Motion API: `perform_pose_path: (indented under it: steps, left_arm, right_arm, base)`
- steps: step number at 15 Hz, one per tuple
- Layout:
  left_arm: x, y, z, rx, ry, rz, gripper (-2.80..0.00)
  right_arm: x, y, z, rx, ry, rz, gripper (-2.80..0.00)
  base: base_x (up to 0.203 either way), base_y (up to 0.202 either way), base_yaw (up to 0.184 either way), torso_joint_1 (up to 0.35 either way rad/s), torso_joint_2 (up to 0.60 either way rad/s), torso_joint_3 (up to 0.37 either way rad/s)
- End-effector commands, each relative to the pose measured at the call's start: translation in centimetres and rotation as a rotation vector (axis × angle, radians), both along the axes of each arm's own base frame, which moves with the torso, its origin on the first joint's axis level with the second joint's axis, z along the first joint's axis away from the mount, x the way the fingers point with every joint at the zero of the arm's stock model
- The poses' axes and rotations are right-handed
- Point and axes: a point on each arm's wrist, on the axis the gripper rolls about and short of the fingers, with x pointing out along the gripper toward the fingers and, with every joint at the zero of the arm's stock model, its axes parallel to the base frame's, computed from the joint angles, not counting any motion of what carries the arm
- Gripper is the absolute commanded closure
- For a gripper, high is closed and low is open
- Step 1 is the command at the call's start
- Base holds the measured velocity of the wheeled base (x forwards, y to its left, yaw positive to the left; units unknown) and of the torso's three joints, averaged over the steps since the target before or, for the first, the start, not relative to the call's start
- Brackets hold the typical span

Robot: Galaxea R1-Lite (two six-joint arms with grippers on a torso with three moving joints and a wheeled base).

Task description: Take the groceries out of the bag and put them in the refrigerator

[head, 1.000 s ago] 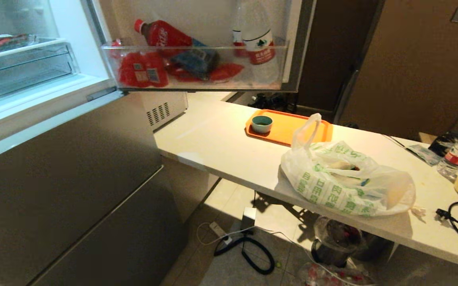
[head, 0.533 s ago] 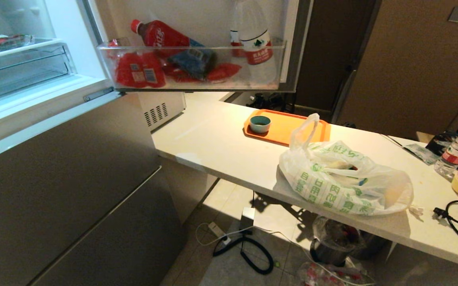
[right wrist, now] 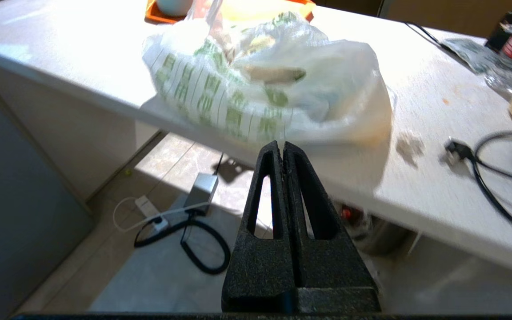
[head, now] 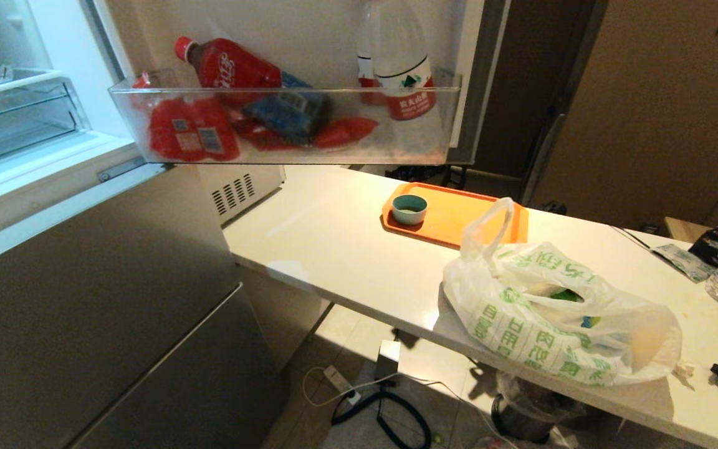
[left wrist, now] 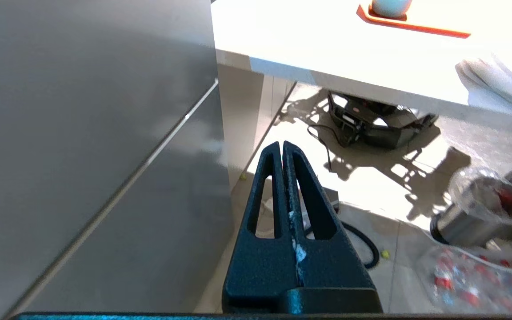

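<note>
Both claws were black, grainy plastic wedges with slotted cutouts; left claw point(left wrist: 283, 146) had white smears, right claw point(right wrist: 282, 146) didn't.

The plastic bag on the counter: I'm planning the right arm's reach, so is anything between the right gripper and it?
Nothing visible. The right gripper, jaws shut, hangs below and in front of the white counter's edge; the crinkly white plastic bag with green characters lies at that edge with open air between.

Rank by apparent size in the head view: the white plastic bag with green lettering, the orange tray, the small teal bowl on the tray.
1. White plastic bag with green lettering, though it lies nearer the camera, which inflates it.
2. Orange tray, partly hidden behind the bag's handle.
3. Small teal bowl, clearly smallest.
</note>
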Motion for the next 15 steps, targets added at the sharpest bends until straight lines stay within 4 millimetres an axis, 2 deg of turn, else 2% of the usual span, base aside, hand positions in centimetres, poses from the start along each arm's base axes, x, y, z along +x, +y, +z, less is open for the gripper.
perform_pose_path:
  steps: [1, 7, 15]
  left_arm:
    - [0.0, 0.0, 0.0, 0.0, 0.0, 0.0, 0.0]
    - [0.0, 0.0, 0.0, 0.0, 0.0, 0.0, 0.0]
    - [0.0, 0.0, 0.0, 0.0, 0.0, 0.0, 0.0]
  right_arm:
    - [0.01, 0.0, 0.0, 0.0, 0.001, 0.001, 0.0]
    - [0.01, 0.0, 0.0, 0.0, 0.001, 0.0, 0.0]
    - [0.01, 0.0, 0.0, -0.002, 0.001, 0.0, 0.0]
  base:
    - [0.196, 0.0, 0.0, 0.002, 0.0, 0.007]
    - [0.188, 0.0, -0.001, 0.004, 0.0, 0.002]
    - [0.008, 0.0, 0.001, 0.001, 0.0, 0.001]
